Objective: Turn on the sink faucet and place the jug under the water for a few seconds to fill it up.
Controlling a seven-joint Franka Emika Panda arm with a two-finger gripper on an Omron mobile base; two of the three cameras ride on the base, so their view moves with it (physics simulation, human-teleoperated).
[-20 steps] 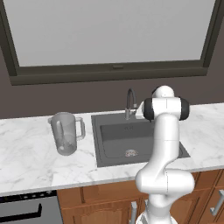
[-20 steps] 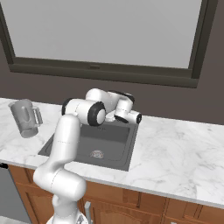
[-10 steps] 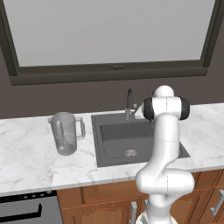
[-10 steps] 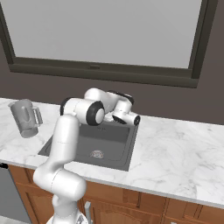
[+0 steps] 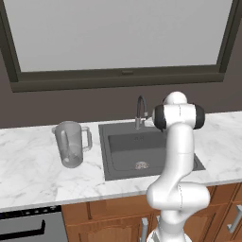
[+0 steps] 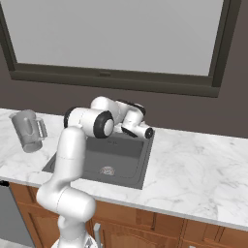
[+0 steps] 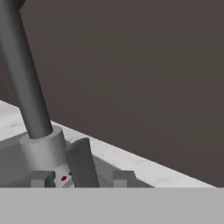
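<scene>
The sink faucet [image 5: 140, 111] is a slim dark-grey gooseneck with a high arched spout, standing at the far edge of the sink [image 5: 118, 163], a square dark-grey basin with a round metal drain [image 5: 140, 165] in its middle, recessed into the white marble surface [image 5: 33, 175]. In the hand view the faucet's tube [image 7: 24, 74] rises out of a thick grey collar [image 7: 43, 151], and a flat dark lever [image 7: 83, 162] leans up from the base just right of that collar, with a small red dot and a small blue dot beside its foot.

The jug [image 5: 71, 143] is a translucent grey, tapered pitcher, upright on the surface to the left of the sink, its loop handle turned toward the basin. It stands well apart from the faucet and from the arm.

The jaws [image 7: 81, 179] sit low at the faucet's base, at the middle of the sink's far edge. In the hand view the two small finger tips [image 7: 43, 178] stand one on each side of the lever, the left one near the collar, the right one a little off the lever's right side. The jaws are partly closed with the lever between them; whether the tips actually press on it cannot be told. The jug lies far to the left of the jaws, across the left half of the basin.
</scene>
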